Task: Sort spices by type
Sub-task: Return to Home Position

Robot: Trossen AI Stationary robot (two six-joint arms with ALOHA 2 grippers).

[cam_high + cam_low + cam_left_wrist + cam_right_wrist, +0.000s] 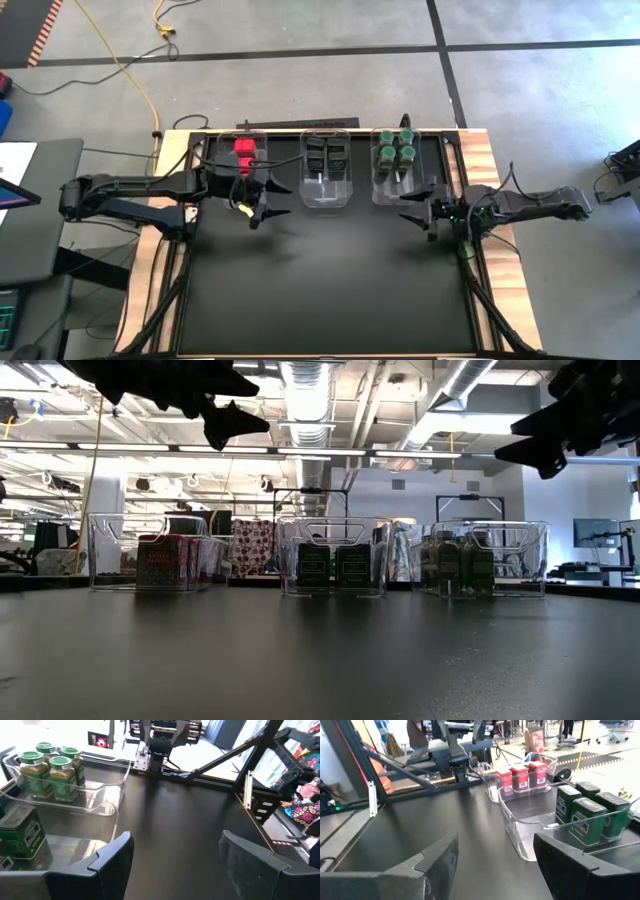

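Observation:
Three clear bins stand in a row at the table's far side. The left bin (pixel 243 164) holds red-topped spices (pixel 520 776). In the middle bin (pixel 327 182) stand dark rectangular tins (pixel 585 815). Round green-lidded jars (pixel 50 769) fill the right bin (pixel 394 165). My left gripper (pixel 262 212) hovers open just near of the left bin, above the table, nothing between its fingers. Near the right bin, my right gripper (pixel 418 208) also hangs open and empty above the table.
The black tabletop (pixel 330 290) spreads bare between the bins and the near edge. Wooden borders (pixel 500 270) and black frame bars run along both sides. A yellow cable (pixel 130 70) lies on the floor beyond the table.

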